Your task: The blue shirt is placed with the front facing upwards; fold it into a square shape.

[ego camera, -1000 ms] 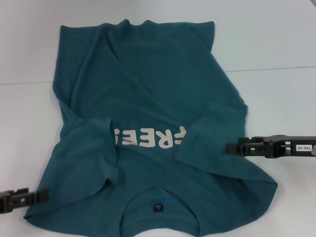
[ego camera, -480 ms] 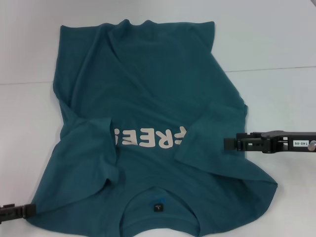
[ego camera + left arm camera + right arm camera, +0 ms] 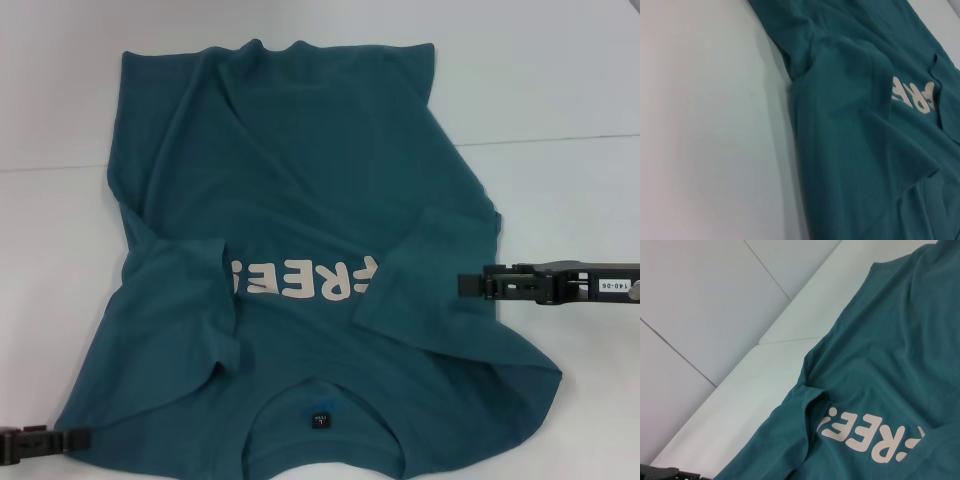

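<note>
Spread front-up across the white tabletop point(image 3: 560, 80): the shirt point(image 3: 300, 180), collar and neck label point(image 3: 318, 419) at the near edge, hem at the far edge, so "FREE!" point(image 3: 305, 281) reads upside down from the head view. Both sleeves point(image 3: 185, 300) already turned inward over the chest, covering the ends of the lettering; probably the first stage of squaring up, with the lengthwise folds not yet done. Cloth rumpled along the left side and at the near right corner, not yet a clean rectangle. Left gripper point(image 3: 70, 438) low at the near left, tip at or just beside the shirt's near left corner; likely placed to take that corner, though contact is hard to judge from here. Cannot tell for certain whether its jaws are open or closed, and nothing visibly held. Right gripper point(image 3: 470, 284) at mid height on the right, tip over or against the edge of the folded right sleeve, pointing left; cannot tell how far the jaws stand apart, but no cloth gripped. Nothing else on the tabletop apart from its panel seams; no object blocking either arm. Main hindrance judged to be the shirt itself: loose folded sleeves likely to slip open when the near edge is lifted.
</note>
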`<control>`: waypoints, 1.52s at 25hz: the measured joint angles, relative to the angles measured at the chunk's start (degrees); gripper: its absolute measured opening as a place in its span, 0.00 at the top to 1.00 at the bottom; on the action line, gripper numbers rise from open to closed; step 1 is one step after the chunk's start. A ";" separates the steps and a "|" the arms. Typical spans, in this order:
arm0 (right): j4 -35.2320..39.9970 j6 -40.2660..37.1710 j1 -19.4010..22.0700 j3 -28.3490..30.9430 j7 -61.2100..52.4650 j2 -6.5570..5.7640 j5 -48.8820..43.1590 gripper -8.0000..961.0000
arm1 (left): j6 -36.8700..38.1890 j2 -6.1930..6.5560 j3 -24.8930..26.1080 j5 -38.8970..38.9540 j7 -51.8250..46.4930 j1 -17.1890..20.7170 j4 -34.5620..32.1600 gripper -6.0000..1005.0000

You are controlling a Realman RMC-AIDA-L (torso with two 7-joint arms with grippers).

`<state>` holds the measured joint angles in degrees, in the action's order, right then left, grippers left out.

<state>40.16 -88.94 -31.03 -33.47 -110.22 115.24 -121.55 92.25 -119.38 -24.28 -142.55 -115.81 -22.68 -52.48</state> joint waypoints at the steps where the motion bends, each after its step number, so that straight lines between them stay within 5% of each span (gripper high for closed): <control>1: 0.00 0.00 0.00 0.02 -0.04 -0.01 0.00 0.08 | 0.01 -0.03 -0.32 -0.01 -0.13 -0.03 0.01 0.14; 38: 0.00 -0.55 0.18 0.73 -0.26 -0.11 0.08 0.08 | 0.21 0.21 -4.53 -1.30 -2.59 -2.63 0.18 0.15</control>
<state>40.16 -89.48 -30.85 -32.75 -110.48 115.13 -121.46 92.46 -119.18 -28.81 -143.85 -118.40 -25.31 -52.30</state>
